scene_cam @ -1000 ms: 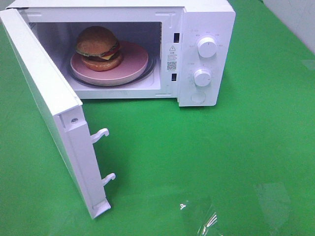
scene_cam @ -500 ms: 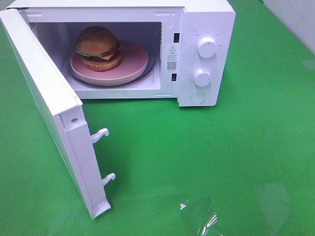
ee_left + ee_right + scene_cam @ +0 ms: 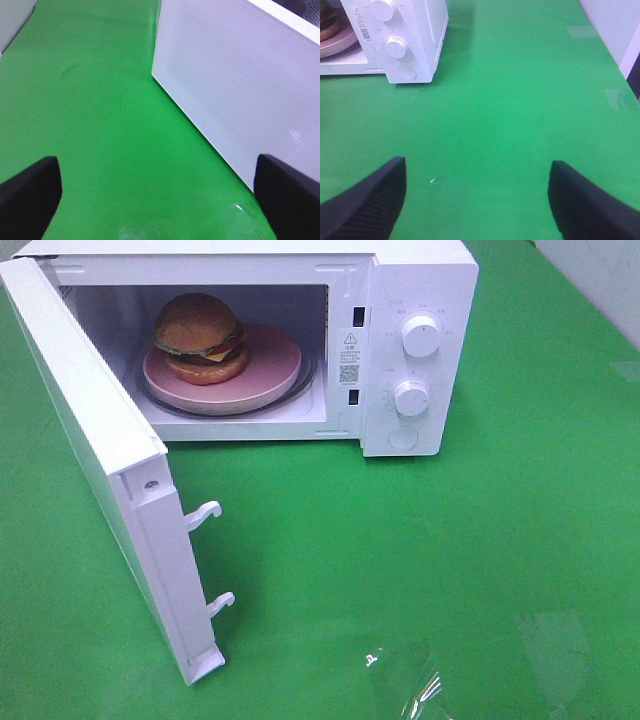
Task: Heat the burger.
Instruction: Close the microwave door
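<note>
Standing wide open at the far left, the microwave door point(image 3: 90, 430) swings out over the green worktop point(image 3: 500, 540), with two white latch hooks point(image 3: 205, 512) jutting from its free edge. The left end effector point(image 3: 157, 170) is outside the high view. Its own camera shows its two dark fingers point(image 3: 30, 195) spread far apart with nothing between them, hanging above bare green cloth beside the dotted outer face of the door.

Further right, inside the lit cavity of the white microwave point(image 3: 420, 270), the burger point(image 3: 198, 335) sits upright on a round pink plate point(image 3: 270, 375). It is set toward the plate's left side, with lettuce, cheese and patty showing under the bun.

Right of the cavity is the control panel with an upper knob point(image 3: 420, 336), a lower knob point(image 3: 411, 397) and a round button point(image 3: 402, 437) beneath them.

The right end effector point(image 3: 477, 167) is also missing from the high view. Its wrist camera shows both fingers point(image 3: 365, 205) parted wide and empty over open worktop, well apart from the microwave's front right corner.
</note>
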You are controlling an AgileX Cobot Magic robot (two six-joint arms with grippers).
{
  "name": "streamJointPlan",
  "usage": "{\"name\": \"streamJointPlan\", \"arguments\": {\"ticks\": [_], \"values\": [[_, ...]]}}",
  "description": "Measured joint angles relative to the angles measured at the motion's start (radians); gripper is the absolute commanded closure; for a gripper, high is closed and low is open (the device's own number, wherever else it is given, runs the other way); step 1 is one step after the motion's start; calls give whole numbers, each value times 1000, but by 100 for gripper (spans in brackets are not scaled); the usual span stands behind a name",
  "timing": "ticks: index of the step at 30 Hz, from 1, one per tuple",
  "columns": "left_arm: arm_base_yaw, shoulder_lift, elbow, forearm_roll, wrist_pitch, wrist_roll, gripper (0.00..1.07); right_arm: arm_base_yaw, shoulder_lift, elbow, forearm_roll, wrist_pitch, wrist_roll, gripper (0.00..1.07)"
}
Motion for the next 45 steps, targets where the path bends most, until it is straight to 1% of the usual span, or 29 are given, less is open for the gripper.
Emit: {"name": "streamJointPlan", "arguments": {"ticks": [38,39,40,41,42,43,44,45], "values": [[0,2,0,-1,-2,-5,11,0,0,0,0,0,0,32],[0,15,-10,-1,-10,-5,14,0,0,0,0,0,0,32],[0,15,-10,-1,-10,-5,14,0,0,0,0,0,0,32],[0,32,-19,-1,-42,-6,20,0,0,0,0,0,0,32],[0,32,-19,-1,-42,-6,20,0,0,0,0,0,0,32],[0,53,-24,0,-80,-6,30,0,0,0,0,0,0,32],[0,67,-25,2,-99,-6,36,0,0,0,0,0,0,32],[0,67,-25,2,-99,-6,36,0,0,0,0,0,0,32]]}}
